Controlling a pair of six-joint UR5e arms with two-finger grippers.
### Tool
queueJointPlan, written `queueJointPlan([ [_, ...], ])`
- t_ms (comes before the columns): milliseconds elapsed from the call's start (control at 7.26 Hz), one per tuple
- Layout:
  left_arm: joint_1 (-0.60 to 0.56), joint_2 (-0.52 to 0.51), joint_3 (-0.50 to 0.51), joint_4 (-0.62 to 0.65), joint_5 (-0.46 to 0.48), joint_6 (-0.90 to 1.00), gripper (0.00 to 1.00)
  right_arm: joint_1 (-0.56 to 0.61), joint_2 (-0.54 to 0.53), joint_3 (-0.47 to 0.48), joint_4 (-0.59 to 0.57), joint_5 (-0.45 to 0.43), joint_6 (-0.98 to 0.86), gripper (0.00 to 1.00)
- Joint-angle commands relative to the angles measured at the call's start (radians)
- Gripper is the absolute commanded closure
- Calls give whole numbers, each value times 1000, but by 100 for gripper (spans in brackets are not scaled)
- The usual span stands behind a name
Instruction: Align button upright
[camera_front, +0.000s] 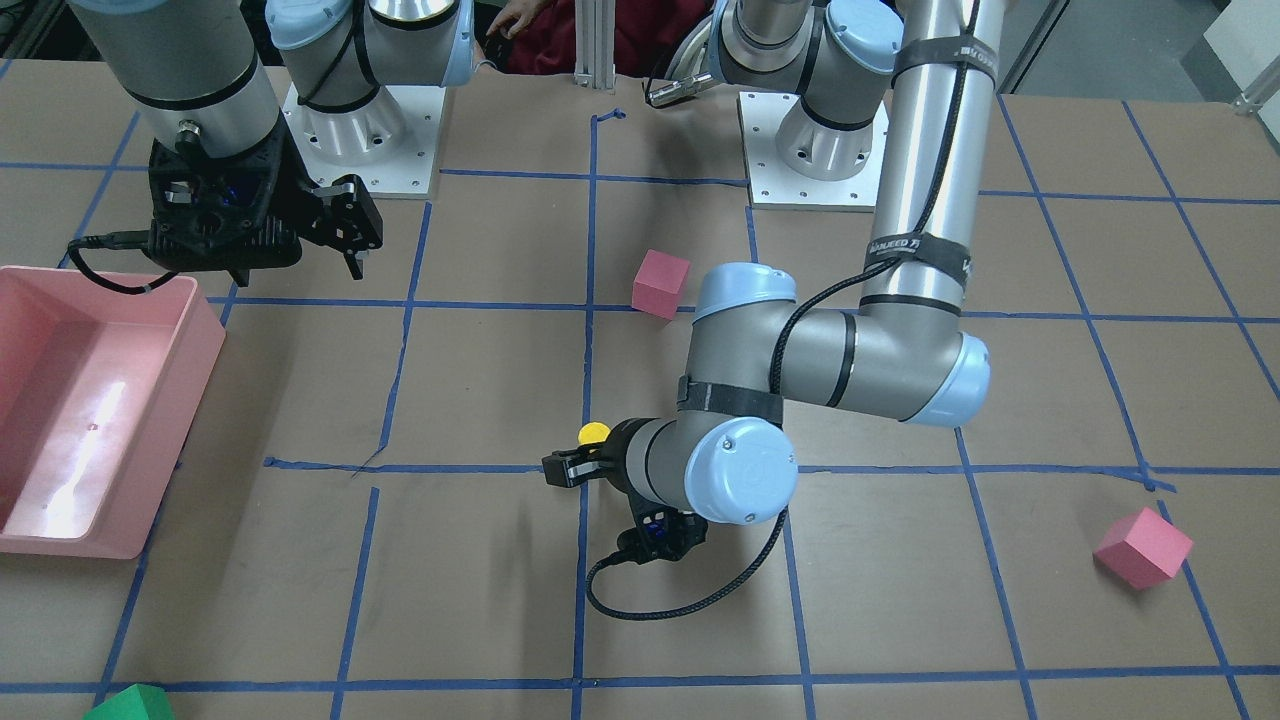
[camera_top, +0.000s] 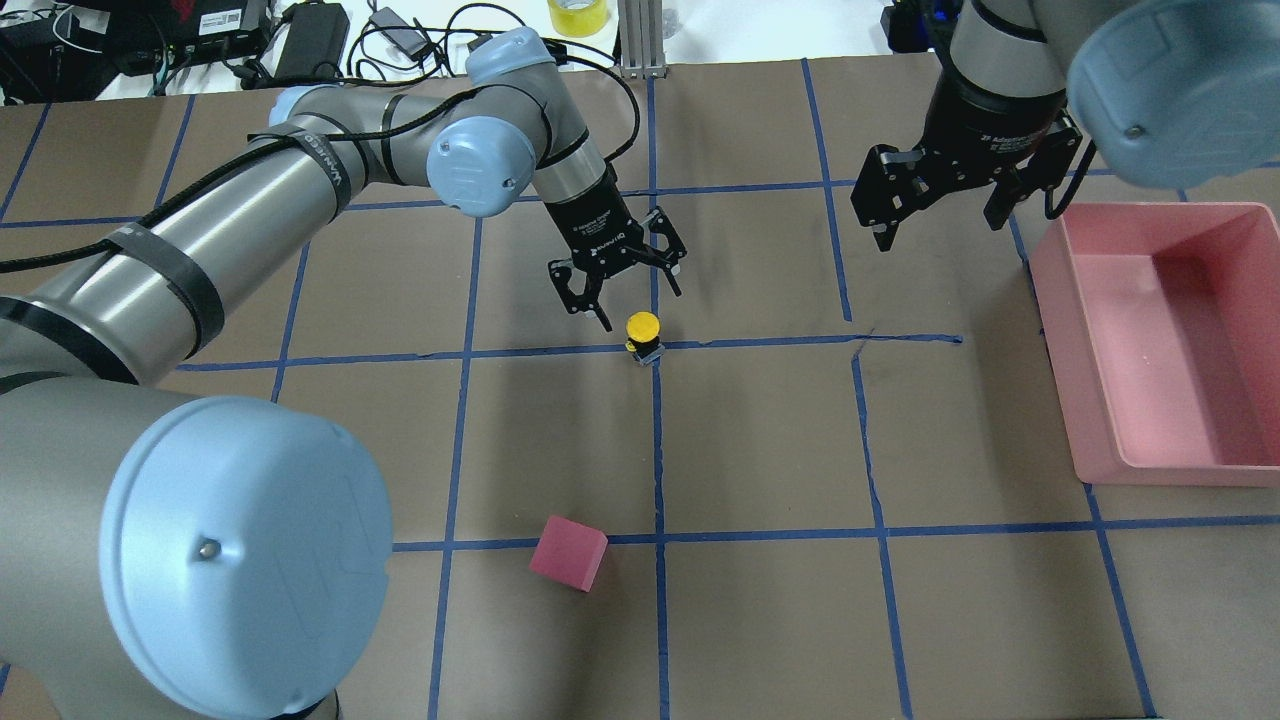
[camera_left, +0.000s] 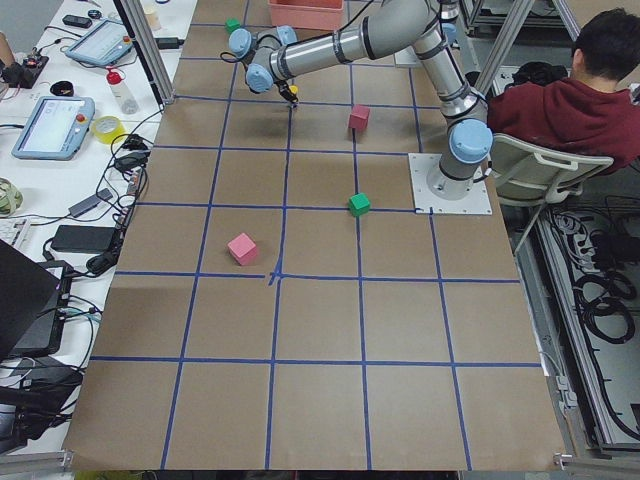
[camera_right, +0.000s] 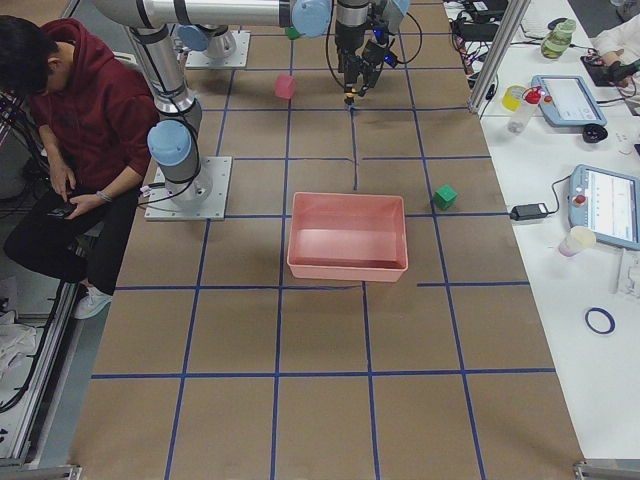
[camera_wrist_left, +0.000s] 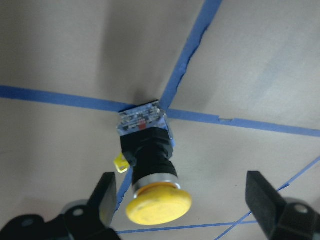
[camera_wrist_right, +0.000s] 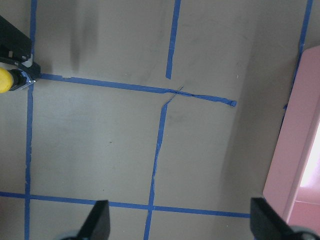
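**Button upright on tape cross, left gripper open over it**

The button (camera_top: 643, 336) stands on its silvery base at the blue tape crossing (camera_top: 657, 347), yellow cap up. The left gripper (camera_top: 641, 298) hangs just above it, jaws wide, fingers either side of the cap and apparently not touching. The right gripper (camera_top: 940, 226) is open and empty near the pink bin (camera_top: 1052, 300).

Task looks near done. The best retreat is straight up with jaws wide and no sideways drift, because the button is top-heavy and a clip on the cap would tip it.

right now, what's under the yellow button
The button rests base-down on the brown paper table, right where two blue tape lines cross. The crossing itself is hidden beneath its base; nothing else shows under it.
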Motion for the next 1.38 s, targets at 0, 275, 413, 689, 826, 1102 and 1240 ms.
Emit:
queueJointPlan([
  [0,36,124,-10,0,112,30,0,0,0,0,2,-2,0,0],
  [275,33,262,-33,-1,266,125,0,0,1,0,2,-2,0,0],
  [413,33,343,-77,-6,276,179,1,0,1,0,2,-2,0,0],
  [689,33,539,-216,-15,290,240,3,0,0,0,4,-2,0,0],
  [826,33,647,-272,-17,331,271,2,0,1,0,2,-2,0,0],
  [1102,36,775,-301,-38,373,342,0,0,1,0,-1,0,1,0],
  [1240,36,801,-282,-55,376,356,0,0,1,0,1,-2,6,0],
])
